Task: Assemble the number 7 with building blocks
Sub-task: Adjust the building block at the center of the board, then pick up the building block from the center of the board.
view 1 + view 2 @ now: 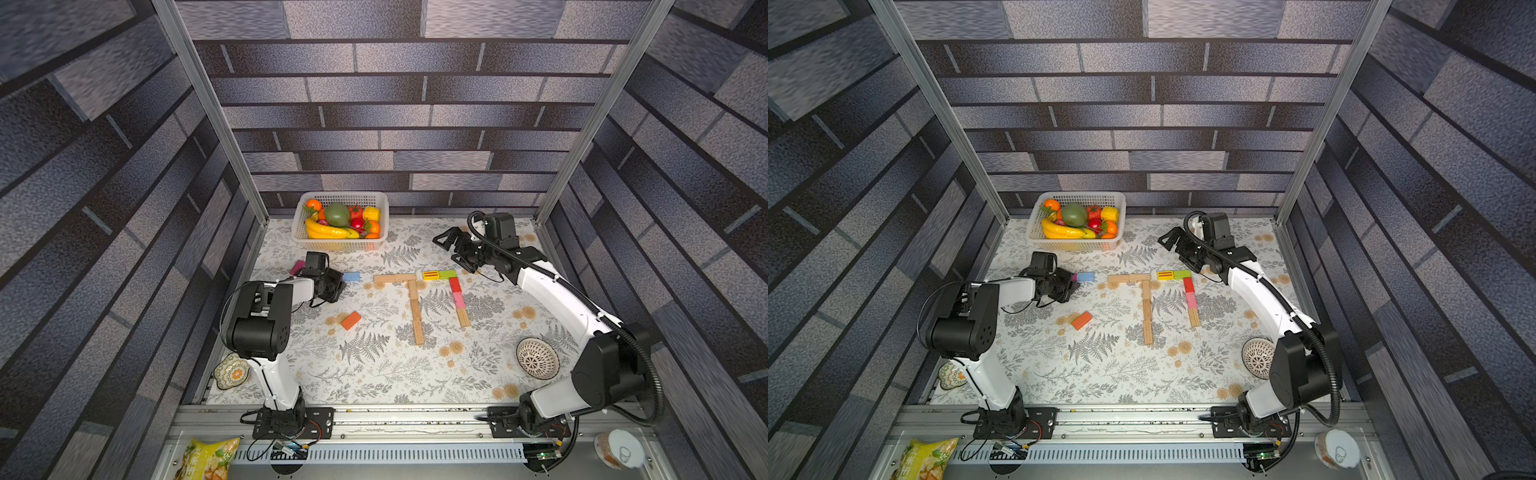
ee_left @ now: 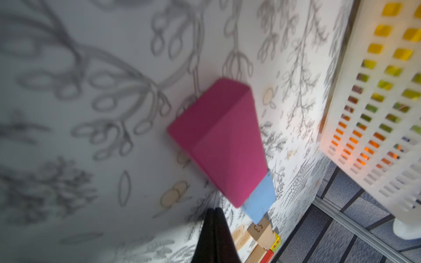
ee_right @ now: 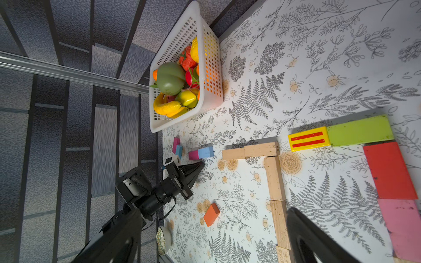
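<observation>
Fruit (image 1: 337,214) fills the white basket (image 1: 343,194); left hand (image 2: 214,210) pinched closed, right hand (image 1: 445,250) spread wide.

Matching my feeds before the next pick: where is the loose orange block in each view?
In a top view: orange block lies alone, left of the tan stem.
In a top view: orange block, same spot.
Left wrist: not in it.
Right wrist: orange block beside the tan stem, apart from it.
Shared landmark: white fruit basket, in all four.
</observation>
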### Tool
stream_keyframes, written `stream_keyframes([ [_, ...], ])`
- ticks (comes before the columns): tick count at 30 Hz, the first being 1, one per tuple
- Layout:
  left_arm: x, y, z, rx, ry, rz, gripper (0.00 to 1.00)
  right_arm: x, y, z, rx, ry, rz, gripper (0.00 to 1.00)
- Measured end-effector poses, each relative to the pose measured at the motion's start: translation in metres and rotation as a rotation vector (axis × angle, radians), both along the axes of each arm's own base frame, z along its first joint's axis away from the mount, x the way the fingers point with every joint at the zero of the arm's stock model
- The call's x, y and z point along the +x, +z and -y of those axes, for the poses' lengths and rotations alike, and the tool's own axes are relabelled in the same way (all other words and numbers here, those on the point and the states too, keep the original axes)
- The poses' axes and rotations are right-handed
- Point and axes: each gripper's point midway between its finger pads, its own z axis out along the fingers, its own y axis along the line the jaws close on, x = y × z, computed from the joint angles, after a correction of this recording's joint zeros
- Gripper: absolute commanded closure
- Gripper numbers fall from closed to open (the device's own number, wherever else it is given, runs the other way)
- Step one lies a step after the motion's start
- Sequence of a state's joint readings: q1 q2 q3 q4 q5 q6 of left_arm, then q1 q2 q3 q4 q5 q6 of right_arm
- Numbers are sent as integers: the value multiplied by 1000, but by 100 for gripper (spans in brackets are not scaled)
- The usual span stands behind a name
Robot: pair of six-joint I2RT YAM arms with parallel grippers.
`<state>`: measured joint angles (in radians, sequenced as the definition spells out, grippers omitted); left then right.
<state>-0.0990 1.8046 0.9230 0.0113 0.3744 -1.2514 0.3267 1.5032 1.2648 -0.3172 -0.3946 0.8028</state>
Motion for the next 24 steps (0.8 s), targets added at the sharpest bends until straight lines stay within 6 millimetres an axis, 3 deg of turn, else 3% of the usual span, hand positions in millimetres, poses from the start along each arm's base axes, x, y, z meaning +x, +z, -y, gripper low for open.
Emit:
stream_keyframes([
  [2, -15, 7, 6, 21, -56, -23, 66, 0, 0, 0, -2, 2, 2, 0],
  [6, -42, 53, -2, 87, -160, 11, 39, 0, 0, 0, -6, 7, 7, 0],
  [10, -40, 118, -56, 171, -141, 106, 31, -4, -4, -4, -9, 19, -1, 0],
  [13, -38, 139, -103, 252, -119, 83, 27, -7, -7, -7, -9, 28, -10, 0],
  [16, -31, 136, -127, 321, -168, 9, 26, -9, -6, -10, -3, 41, -10, 0],
  [24, -7, 87, -156, 407, -318, -131, 17, -7, -1, -15, 2, 73, -3, 0],
])
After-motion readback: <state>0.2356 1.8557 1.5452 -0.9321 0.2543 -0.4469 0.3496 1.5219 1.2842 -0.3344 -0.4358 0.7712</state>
